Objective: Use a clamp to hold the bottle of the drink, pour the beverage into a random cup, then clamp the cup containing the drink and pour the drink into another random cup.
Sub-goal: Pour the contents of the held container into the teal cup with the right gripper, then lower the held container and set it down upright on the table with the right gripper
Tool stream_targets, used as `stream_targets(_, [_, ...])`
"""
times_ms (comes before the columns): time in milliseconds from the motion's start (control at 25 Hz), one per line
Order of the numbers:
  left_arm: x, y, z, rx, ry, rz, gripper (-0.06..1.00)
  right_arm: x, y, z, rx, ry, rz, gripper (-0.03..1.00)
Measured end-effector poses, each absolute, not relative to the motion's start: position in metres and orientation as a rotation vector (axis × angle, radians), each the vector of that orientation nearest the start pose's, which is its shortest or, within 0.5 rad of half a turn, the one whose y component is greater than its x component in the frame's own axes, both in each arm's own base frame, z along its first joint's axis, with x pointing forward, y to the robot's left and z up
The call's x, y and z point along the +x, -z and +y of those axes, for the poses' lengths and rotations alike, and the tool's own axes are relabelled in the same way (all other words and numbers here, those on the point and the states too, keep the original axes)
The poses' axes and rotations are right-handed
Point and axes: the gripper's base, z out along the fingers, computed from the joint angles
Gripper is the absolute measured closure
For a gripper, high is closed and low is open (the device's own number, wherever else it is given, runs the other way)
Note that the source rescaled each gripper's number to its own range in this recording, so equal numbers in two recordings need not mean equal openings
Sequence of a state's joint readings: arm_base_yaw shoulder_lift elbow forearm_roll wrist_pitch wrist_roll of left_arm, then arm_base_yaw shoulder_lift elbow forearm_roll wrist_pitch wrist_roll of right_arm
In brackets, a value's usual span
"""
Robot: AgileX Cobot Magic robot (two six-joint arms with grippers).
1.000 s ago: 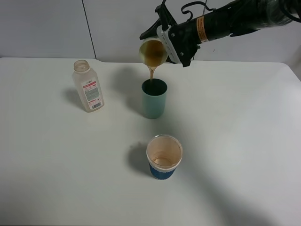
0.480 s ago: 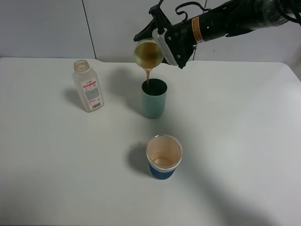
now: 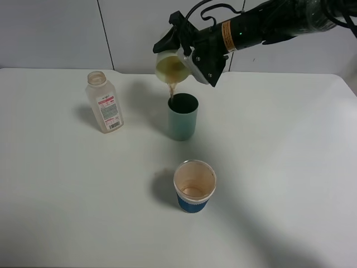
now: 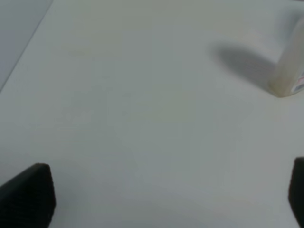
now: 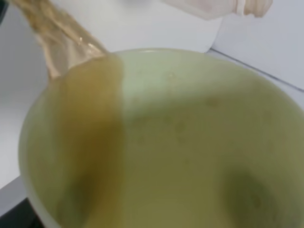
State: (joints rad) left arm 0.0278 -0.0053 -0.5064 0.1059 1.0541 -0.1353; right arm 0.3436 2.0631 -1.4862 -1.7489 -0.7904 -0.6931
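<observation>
Second pour under way, nearly finished.
My right end effector [image 3: 192, 56] grips the tipped pale cup [image 3: 170, 66]; tea [image 3: 172, 89] streams into the teal cup [image 3: 182, 117]. Bottle [image 3: 104, 101] stands emptied; left end effector [image 4: 166, 194] gapes, holding nothing.

This is looking like a robot test room or lab, not a home or kitchen. A bare white table [image 3: 279, 184] is filling nearly the whole frame, with plain pale wall panels [image 3: 56, 33] running along the top and a dark seam showing at upper left. A black arm [image 3: 268, 22] with cables and an orange label is reaching in from the upper right. Only a few test props are standing about: a bottle [image 3: 104, 101], a teal cup [image 3: 182, 117] and a paper cup [image 3: 194, 186].
</observation>
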Motion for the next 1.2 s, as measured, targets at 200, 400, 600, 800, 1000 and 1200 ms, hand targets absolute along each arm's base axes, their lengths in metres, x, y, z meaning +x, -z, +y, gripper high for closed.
stream_targets(200, [-0.007, -0.280, 0.008, -0.170, -0.058, 2.015, -0.06, 0.399, -0.215, 0.217, -2.058, 0.513, -0.193, 0.94])
stream_targets(400, [-0.007, -0.280, 0.008, -0.170, -0.058, 2.015, -0.06, 0.397, -0.216, 0.222, -2.058, 0.542, -0.248, 0.94])
stream_targets(600, [-0.007, -0.280, 0.008, -0.170, -0.058, 2.015, -0.06, 0.397, -0.220, 0.224, -2.061, 0.577, -0.263, 0.94])
stream_targets(800, [-0.007, -0.280, 0.008, -0.170, -0.058, 2.015, -0.06, 0.397, -0.220, 0.223, -2.064, 0.489, -0.081, 0.94])
stream_targets(1000, [-0.007, -0.280, 0.008, -0.170, -0.058, 2.015, -0.06, 0.405, -0.222, 0.221, -1.951, 0.243, 0.506, 0.94])
stream_targets(1200, [-0.007, -0.280, 0.008, -0.170, -0.058, 2.015, -0.06, 0.411, -0.225, 0.218, -1.613, -0.136, 1.138, 0.94])
